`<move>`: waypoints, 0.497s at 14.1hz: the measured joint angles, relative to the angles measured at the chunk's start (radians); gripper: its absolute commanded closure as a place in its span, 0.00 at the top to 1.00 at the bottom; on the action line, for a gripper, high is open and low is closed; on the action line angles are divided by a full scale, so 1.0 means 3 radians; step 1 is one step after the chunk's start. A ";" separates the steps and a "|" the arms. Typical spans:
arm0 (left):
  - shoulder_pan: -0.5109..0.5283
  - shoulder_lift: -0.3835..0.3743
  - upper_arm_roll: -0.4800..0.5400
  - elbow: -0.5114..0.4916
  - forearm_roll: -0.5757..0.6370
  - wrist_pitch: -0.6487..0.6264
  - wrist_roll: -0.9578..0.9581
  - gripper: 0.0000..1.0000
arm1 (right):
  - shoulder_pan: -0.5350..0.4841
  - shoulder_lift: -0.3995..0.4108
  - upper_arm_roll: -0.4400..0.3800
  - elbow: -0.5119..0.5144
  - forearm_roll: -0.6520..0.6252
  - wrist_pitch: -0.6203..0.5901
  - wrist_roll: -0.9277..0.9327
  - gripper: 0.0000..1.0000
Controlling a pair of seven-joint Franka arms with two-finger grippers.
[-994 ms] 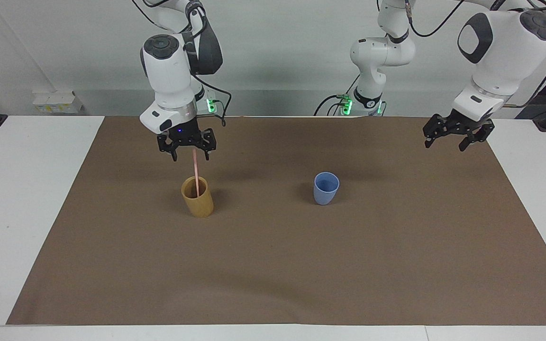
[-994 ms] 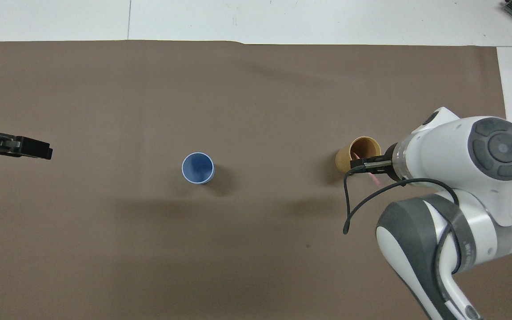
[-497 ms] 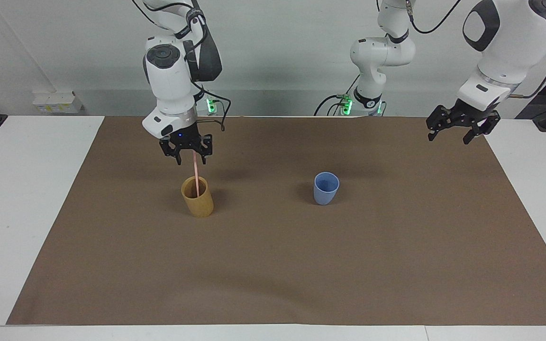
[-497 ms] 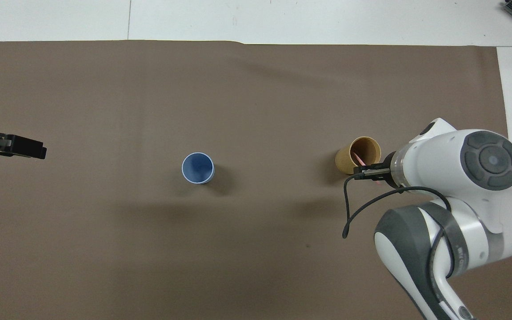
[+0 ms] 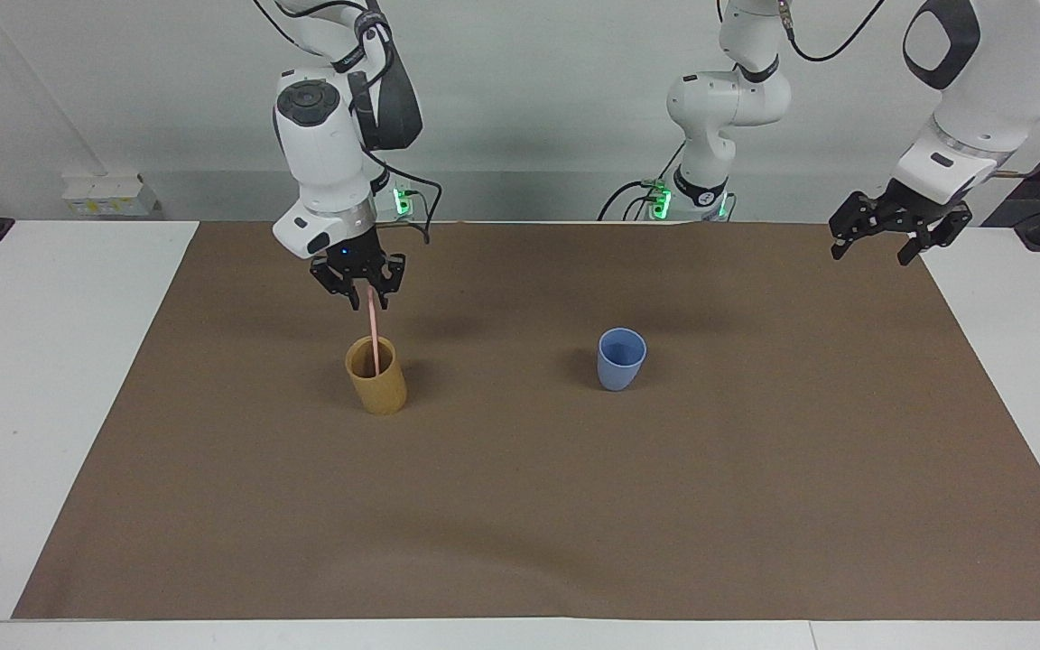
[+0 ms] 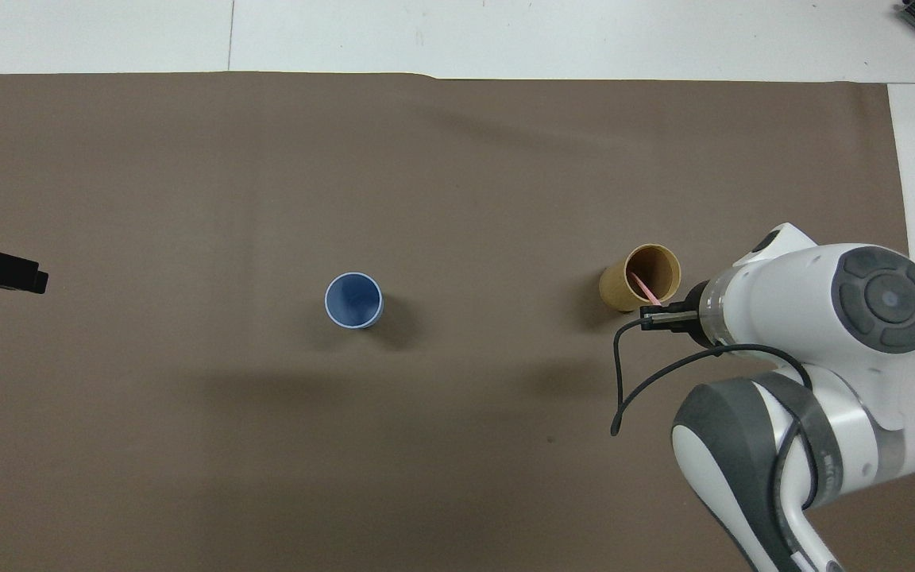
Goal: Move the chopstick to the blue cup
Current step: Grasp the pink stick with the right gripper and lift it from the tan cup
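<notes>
Two cups stand on the brown mat (image 5: pixel 520 506) that covers the tabletop (image 5: pixel 51 361), level with each other: the blue cup (image 5: pixel 621 358) near the middle, the tan cup (image 5: pixel 376 374) toward the right arm's end. The chopstick (image 5: pixel 373 336) stands in the tan cup, its top rising between the fingers of the right gripper (image 5: pixel 361 293), which hangs right over that cup. They are still closing around the stick, and do not hold it yet. The left gripper (image 5: pixel 878 235) waits, fingers spread and empty, over the mat's edge at its own end. The risk, I judge: a slanted or weak pinch could let the stick slip, or tip the tan cup on lifting.
</notes>
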 measured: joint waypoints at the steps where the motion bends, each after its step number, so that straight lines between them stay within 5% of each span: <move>1: 0.0017 0.0000 0.0004 0.0001 0.0000 -0.0004 0.0022 1.00 | 0.0000 -0.0001 0.0000 -0.0005 0.0000 0.0000 0.0000 0.25; 7: 0.0013 -0.0002 -0.0022 0.0009 0.0000 -0.0011 0.0033 1.00 | 0.0005 -0.0005 0.0002 -0.0008 0.0002 0.0000 0.0001 0.00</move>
